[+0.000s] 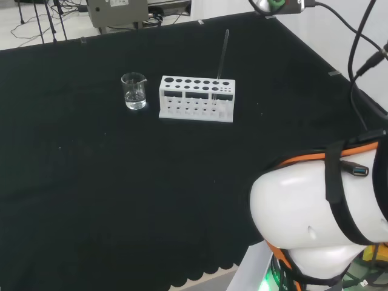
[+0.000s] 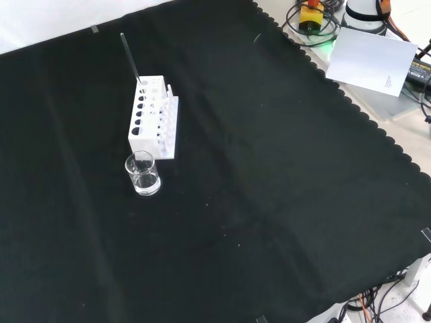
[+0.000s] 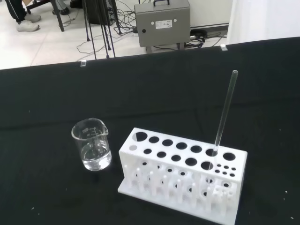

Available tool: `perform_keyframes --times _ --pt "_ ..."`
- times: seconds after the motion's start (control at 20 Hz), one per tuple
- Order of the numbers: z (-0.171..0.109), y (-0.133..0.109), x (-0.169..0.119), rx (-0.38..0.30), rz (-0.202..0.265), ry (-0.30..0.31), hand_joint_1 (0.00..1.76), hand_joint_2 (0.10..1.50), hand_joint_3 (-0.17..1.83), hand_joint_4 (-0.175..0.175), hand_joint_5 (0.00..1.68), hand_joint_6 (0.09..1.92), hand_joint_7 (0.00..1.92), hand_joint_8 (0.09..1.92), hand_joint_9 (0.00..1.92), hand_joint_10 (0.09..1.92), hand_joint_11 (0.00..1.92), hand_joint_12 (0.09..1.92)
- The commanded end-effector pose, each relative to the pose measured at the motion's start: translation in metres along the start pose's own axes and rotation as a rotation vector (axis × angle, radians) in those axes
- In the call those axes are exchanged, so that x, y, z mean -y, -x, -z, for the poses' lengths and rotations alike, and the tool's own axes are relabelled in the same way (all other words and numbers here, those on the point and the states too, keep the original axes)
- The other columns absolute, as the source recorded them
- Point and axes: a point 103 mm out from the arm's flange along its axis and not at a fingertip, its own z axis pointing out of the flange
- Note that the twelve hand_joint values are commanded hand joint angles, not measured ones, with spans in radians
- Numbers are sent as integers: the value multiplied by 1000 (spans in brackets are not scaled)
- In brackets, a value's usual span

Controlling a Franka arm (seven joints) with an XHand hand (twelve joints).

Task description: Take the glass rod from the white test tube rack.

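Observation:
A white test tube rack (image 1: 196,98) (image 2: 153,117) (image 3: 183,176) stands on the black cloth. A thin glass rod (image 1: 222,56) (image 2: 130,58) (image 3: 224,113) leans out of a hole near one end of the rack, tilted a little. In the head view that end is the rack's right one. Nothing touches the rod or the rack.
A small glass beaker (image 1: 134,91) (image 2: 143,173) (image 3: 92,144) with a little clear liquid stands just off the rack's other end. The arm's white link (image 1: 315,212) sits at the head view's lower right. A grey box (image 3: 162,23) stands past the cloth's far edge.

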Motion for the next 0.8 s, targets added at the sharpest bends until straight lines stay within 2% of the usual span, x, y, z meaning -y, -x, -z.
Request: perform_keyframes --times 0.05,0.25,0.45,0.5,0.6,0.65,0.8 --pt "0 31 -41 -36 -6 22 697 1220 -175 -175 433 135 549 1010 846 899 720 1286" --pt "-6 43 -64 -22 -13 10 700 1223 -175 -175 439 168 580 1018 895 908 778 1268" --pt "-12 59 -79 -17 -21 1 701 1225 -175 -175 351 404 607 1028 923 943 838 1251" --pt "-15 62 -85 -18 -4 -20 702 1226 -175 -175 335 451 616 1031 931 949 850 1250" --pt "-20 69 -97 0 -1 -36 708 1225 -175 -175 316 532 638 1038 945 960 877 1251" --pt "-23 70 -102 -21 41 -19 712 1224 -175 -175 311 566 648 1041 952 965 891 1250" --pt "-34 80 -117 -26 39 -28 717 1225 -175 -175 313 615 676 1052 971 975 920 1254"
